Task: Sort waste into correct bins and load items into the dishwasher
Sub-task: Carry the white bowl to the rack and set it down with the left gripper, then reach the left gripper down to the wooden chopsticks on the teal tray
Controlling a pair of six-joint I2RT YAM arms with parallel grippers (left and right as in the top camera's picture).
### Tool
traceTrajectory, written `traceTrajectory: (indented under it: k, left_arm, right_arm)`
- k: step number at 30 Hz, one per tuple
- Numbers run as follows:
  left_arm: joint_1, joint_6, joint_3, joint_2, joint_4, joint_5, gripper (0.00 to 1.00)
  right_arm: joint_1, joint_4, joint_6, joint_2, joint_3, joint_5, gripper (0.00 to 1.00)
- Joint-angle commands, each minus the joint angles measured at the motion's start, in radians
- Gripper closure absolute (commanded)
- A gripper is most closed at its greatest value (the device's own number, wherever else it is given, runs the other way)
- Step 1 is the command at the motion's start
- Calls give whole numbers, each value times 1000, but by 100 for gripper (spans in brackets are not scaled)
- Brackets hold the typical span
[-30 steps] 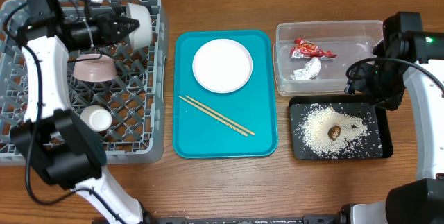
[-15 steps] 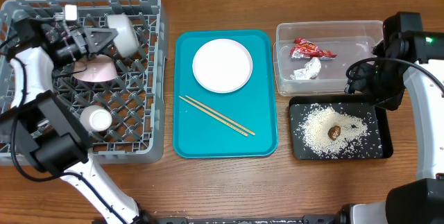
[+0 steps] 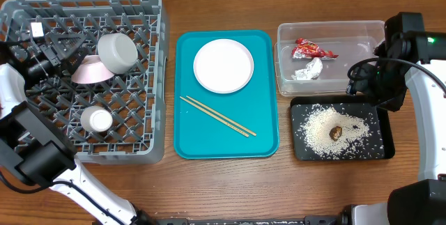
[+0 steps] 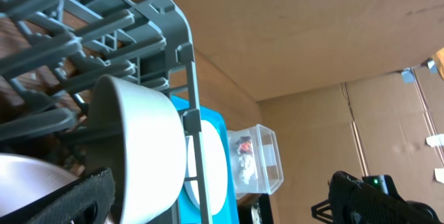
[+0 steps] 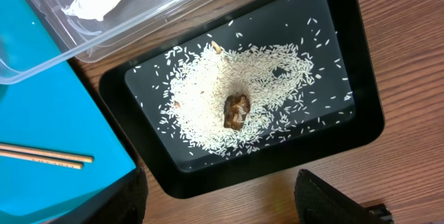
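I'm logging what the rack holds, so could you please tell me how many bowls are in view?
2. A white bowl lies tilted in the grey rack; a pink bowl sits right beside it there. No others show, though one could be hidden.

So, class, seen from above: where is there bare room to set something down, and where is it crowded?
Free: the teal tray's front strip below the chopsticks, and the wood in front of that tray. Crowded: the rack, around a pink bowl, a white bowl and a cup; the black tray, under rice.
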Motion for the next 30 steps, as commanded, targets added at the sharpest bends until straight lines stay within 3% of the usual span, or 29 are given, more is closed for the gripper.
traceTrajectory:
  k: [1,5,9,13,19,23,30]
  left_arm:
    - [19,9,4,-129,-2,-55,0]
    - [-1,0,4,-311,-46,-261,0]
    - [-62,-95,4,-439,-154,-479,0]
    - [-201,-232,4,-519,-351,-758,0]
    - [-492,-410,-14,-514,-546,-1008,0]
    - [-742,-591,-101,-505,-488,-1111,0]
    - [-1019,-847,-352,-505,-265,-1261,0]
  right_arm:
    - [2,0,3,-21,4,2,31]
    - [2,-5,4,-21,4,2,30]
    - [2,-6,4,-21,4,-6,27]
    - [2,0,-2,-21,4,-35,28]
    - [2,0,-3,-21,4,-36,28]
    - [2,-4,-3,-21,4,-36,28]
    - [2,-8,-3,-21,4,-36,28]
